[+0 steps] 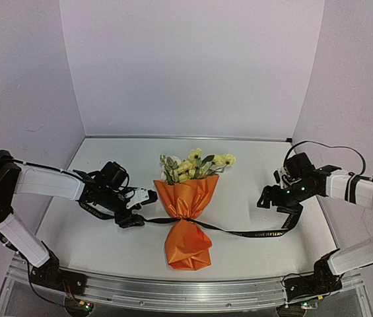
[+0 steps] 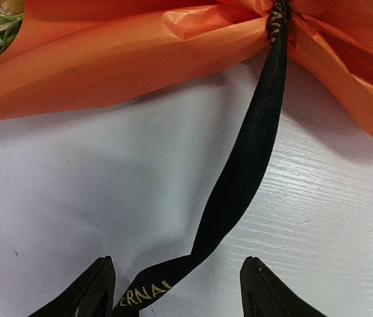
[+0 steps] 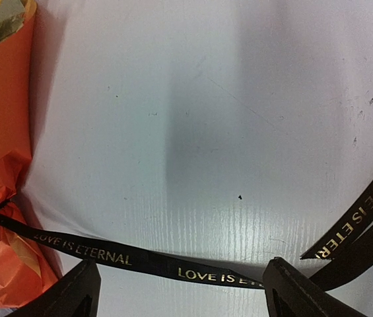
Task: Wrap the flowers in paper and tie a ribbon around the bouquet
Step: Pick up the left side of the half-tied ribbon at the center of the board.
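Between left claw and right claw, both wide open and empty, orange paper-cone bouquet, black lettered fabric ribbon cinching its middle.

The ribbon reads "LOVE IS ETERNAL" in repeated gold letters.

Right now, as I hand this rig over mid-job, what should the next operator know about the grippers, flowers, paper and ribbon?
Left gripper: open, one end of the ribbon lying between its fingers, not pinched.
Right gripper: open, the other ribbon end running across between its fingers on the table.
Bouquet: lies mid-table, flowers pointing away from the arms, orange paper wrapped round the stems.
Done: wrapping; the ribbon cinches the paper at the waist.
Left: I cannot tell whether the knot is finished. Check it and probably tie off the loose ends.
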Controlling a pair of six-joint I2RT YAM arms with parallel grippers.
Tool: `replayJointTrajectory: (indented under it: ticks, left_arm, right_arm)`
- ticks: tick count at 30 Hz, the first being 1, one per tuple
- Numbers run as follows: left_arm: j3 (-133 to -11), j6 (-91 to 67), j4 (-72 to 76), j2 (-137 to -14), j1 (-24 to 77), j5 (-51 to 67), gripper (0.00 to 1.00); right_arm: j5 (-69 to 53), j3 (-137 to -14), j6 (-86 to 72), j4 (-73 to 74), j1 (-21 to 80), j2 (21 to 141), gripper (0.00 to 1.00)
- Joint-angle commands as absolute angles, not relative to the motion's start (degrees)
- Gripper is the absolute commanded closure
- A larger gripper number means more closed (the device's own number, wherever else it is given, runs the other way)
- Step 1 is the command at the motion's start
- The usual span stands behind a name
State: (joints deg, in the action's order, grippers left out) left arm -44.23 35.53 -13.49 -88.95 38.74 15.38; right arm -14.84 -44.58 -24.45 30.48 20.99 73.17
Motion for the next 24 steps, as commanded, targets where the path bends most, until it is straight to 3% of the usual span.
replayJointTrajectory:
  ticks: [1, 9, 18, 24]
  left_arm:
    - [-44.69, 37.58, -11.06, -90.58, 39.01, 13.76, 0.37]
    - [-43.08, 38.23, -7.84, -90.62, 39.48, 13.15, 0.56]
    - [-41.58, 38.52, -5.86, -92.47, 41.04, 11.71, 0.57]
    - [-41.47, 38.77, -4.64, -91.97, 41.04, 9.56, 0.78]
  right_arm:
    - [-14.24, -44.62, -24.37, 28.93, 21.78, 73.75, 0.13]
    - [-13.1, -44.1, -24.17, 29.0, 22.15, 73.92, 0.13]
    - [-12.6, -42.7, -24.32, 29.0, 22.33, 73.92, 0.14]
    - [-12.12, -42.11, -24.15, 29.19, 22.45, 73.21, 0.14]
